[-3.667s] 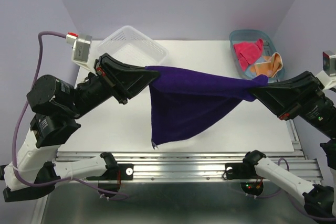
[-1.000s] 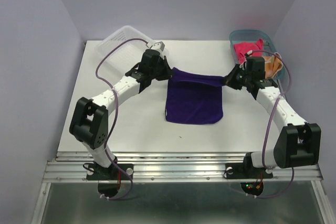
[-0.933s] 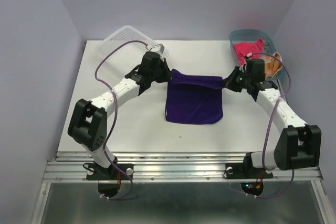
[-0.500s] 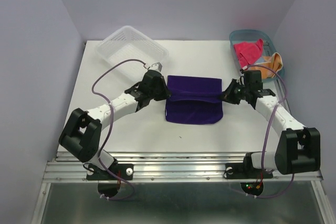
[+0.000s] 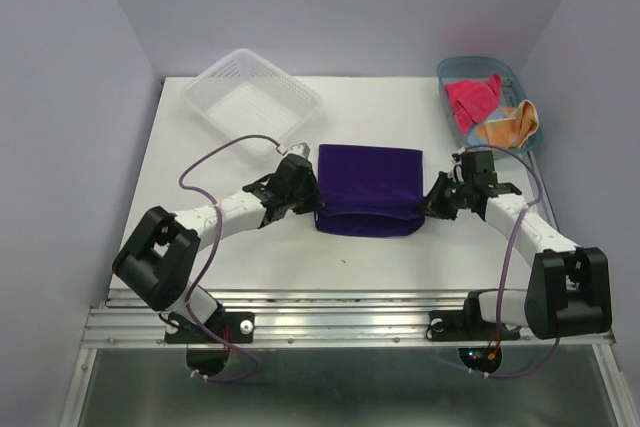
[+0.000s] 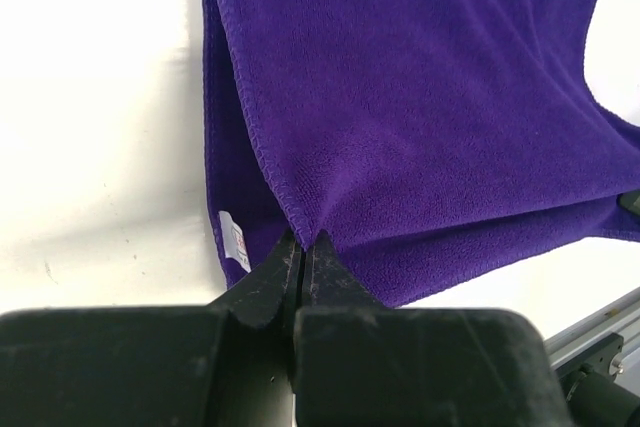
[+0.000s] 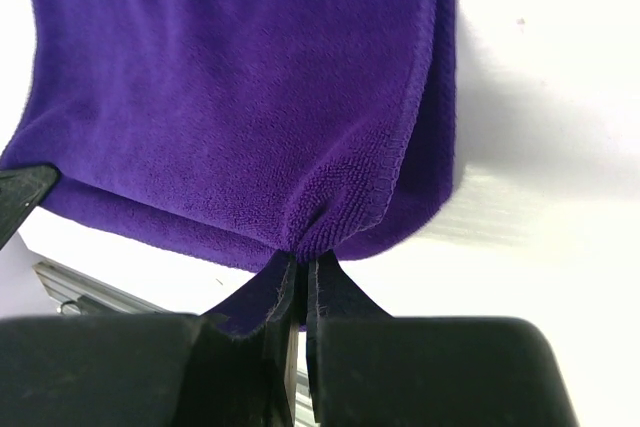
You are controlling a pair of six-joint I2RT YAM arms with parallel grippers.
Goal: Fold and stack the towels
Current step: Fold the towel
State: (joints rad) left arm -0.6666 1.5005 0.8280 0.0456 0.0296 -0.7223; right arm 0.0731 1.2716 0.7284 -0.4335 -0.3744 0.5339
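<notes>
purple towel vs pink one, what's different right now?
The purple towel lies folded on the table; the pink towel sits crumpled in the blue bin. The purple towel is pinched by the left gripper and right gripper; the pink towel is untouched. Both are plain soft cloths.

Purple towel (image 6: 400, 97) reads as thick cloth: a fuzzy matt pile with a stitched hem and a small white tag (image 6: 232, 244) at its edge. Left pincer (image 6: 300, 245) and right pincer (image 7: 300, 261) show matt black plastic, faintly scuffed. The desk (image 5: 250, 237) looks smooth, matt white. The basket (image 5: 252, 97) is pale latticed plastic.
</notes>
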